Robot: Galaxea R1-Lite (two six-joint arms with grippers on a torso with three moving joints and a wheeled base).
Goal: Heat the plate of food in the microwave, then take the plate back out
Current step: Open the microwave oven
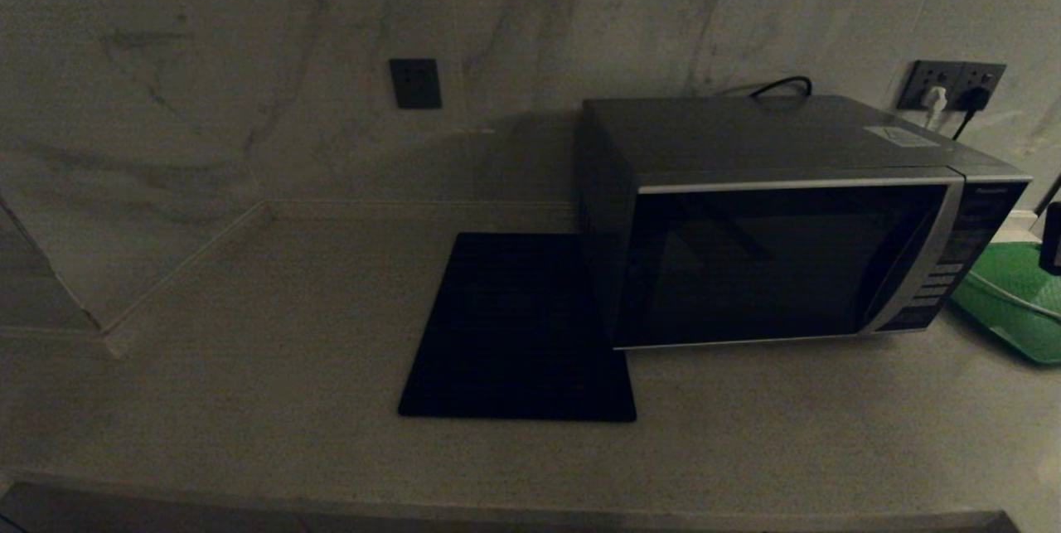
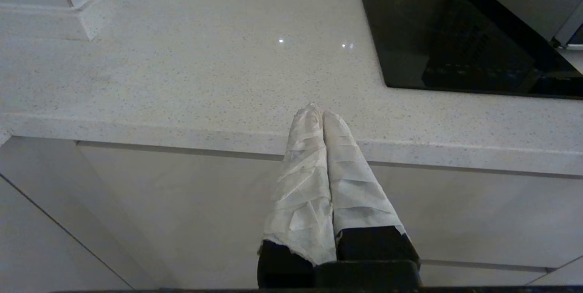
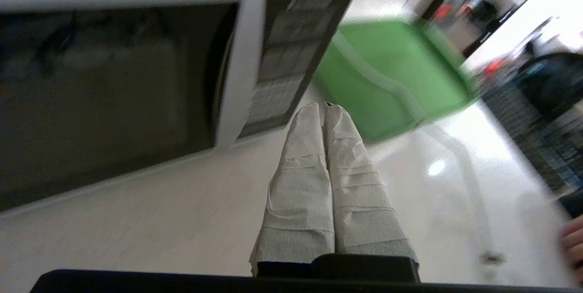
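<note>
Microwave (image 1: pixel 787 218) shut on the counter (image 1: pixel 249 351), black mat (image 1: pixel 518 330) beside it.
Right claw (image 3: pixel 324 107), fingers pressed together, hangs before the button panel near a green tray (image 3: pixel 391 69); left claw (image 2: pixel 319 113), also closed, at the counter edge.

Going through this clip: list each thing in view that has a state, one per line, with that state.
microwave: door closed, inside dark, standing on the counter.
black mat: flat on the counter, nothing on it, left of the microwave.
green tray: on the counter right of the microwave, partly out of frame.
wall socket: two plugs inserted.
left gripper: shut, empty, at the counter's front edge.
right gripper: shut, empty, near the microwave's button panel.
</note>
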